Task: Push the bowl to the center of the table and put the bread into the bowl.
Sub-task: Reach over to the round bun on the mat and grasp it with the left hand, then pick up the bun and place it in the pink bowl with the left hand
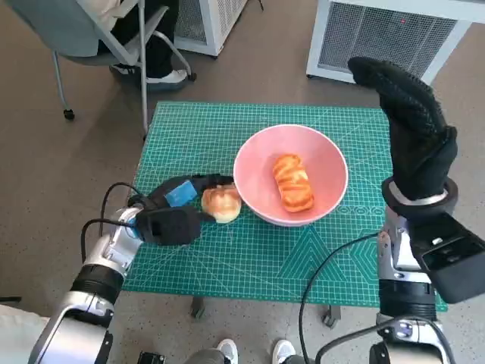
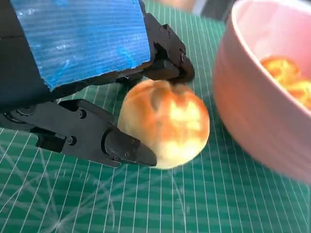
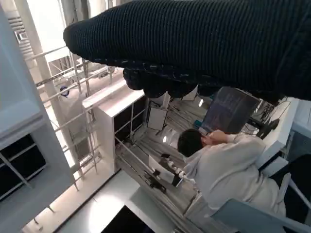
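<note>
A pink bowl (image 1: 322, 144) stands near the middle of the green cutting-mat table (image 1: 227, 262), with a long glazed bread (image 1: 293, 182) lying inside it. Against the bowl's left side sits a round bread roll (image 1: 221, 203). My left hand (image 1: 176, 208) grips that roll; the left wrist view shows the roll (image 2: 165, 124) pinched between the black fingers (image 2: 97, 141), close to the bowl's wall (image 2: 252, 97). The bread in the bowl (image 2: 286, 80) shows at the edge. My right hand (image 1: 413, 129) is raised above the table's right side, fingers stretched, holding nothing. Its glove (image 3: 194, 43) spans the top of the right wrist view.
A chair (image 1: 91, 38) with a person's legs stands beyond the table's far left corner. White cabinets (image 1: 386, 34) stand behind the table. Shoes (image 1: 254, 350) show at the near edge. A seated person (image 3: 228, 170) appears in the right wrist view.
</note>
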`<action>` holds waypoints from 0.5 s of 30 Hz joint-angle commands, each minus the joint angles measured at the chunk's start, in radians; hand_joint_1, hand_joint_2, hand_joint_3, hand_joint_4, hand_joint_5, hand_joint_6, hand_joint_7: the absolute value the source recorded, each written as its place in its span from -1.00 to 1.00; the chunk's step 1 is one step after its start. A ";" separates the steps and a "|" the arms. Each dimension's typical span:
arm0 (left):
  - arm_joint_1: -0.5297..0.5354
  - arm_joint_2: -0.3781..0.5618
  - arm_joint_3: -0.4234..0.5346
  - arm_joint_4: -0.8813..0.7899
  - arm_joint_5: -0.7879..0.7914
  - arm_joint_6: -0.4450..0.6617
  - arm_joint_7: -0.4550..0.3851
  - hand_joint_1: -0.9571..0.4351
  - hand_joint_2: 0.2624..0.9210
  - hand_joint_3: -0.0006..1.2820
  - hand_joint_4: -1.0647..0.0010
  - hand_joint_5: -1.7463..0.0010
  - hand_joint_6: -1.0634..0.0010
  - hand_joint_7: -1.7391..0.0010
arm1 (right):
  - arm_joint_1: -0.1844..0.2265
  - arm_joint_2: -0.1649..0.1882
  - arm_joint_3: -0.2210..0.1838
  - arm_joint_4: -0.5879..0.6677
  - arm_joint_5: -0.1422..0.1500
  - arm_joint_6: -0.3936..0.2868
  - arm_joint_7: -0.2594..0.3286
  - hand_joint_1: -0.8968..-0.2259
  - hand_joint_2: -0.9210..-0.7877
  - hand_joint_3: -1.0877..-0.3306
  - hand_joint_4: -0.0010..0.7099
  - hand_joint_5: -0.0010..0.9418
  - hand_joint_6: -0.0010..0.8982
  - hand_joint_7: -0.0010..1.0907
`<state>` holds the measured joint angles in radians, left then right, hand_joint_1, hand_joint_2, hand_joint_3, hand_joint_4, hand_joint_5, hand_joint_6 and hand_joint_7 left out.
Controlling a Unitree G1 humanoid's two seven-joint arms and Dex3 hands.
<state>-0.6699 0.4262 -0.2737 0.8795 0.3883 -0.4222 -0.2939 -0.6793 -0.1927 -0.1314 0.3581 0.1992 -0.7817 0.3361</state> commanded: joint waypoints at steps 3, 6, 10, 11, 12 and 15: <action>-0.009 0.012 0.011 0.028 -0.022 0.007 -0.035 0.38 1.00 -0.83 -0.22 -0.40 -0.08 -0.35 | 0.014 0.000 -0.003 0.009 0.004 0.000 -0.003 -0.13 -1.00 0.01 -0.11 -1.00 -0.88 0.15; -0.026 0.029 0.036 0.025 -0.046 0.007 -0.047 0.38 1.00 -0.83 -0.22 -0.40 -0.08 -0.37 | 0.016 -0.002 -0.004 0.009 0.004 -0.002 -0.003 -0.13 -1.00 0.01 -0.11 -1.00 -0.88 0.15; -0.053 0.056 0.083 0.000 -0.087 0.006 -0.061 0.38 1.00 -0.84 -0.23 -0.40 -0.08 -0.38 | 0.018 -0.004 -0.007 0.008 0.002 -0.003 -0.005 -0.13 -1.00 0.01 -0.11 -1.00 -0.88 0.15; -0.055 0.059 0.090 -0.006 -0.092 0.006 -0.063 0.38 1.00 -0.84 -0.24 -0.39 -0.08 -0.38 | 0.018 -0.004 -0.008 0.008 0.002 -0.003 -0.006 -0.13 -1.00 0.01 -0.11 -1.00 -0.88 0.15; -0.061 0.064 0.105 -0.020 -0.103 0.008 -0.062 0.38 1.00 -0.84 -0.25 -0.39 -0.09 -0.38 | 0.018 -0.004 -0.008 0.009 0.001 -0.004 -0.006 -0.13 -1.00 0.01 -0.11 -1.00 -0.88 0.15; -0.077 0.075 0.141 -0.061 -0.126 0.015 -0.048 0.38 1.00 -0.86 -0.27 -0.38 -0.10 -0.36 | 0.017 -0.004 -0.011 0.011 0.000 -0.004 -0.007 -0.12 -1.00 0.01 -0.11 -1.00 -0.89 0.14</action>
<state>-0.6998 0.4709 -0.1748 0.8666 0.2978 -0.4132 -0.3522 -0.6792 -0.1937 -0.1391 0.3581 0.1986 -0.7869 0.3358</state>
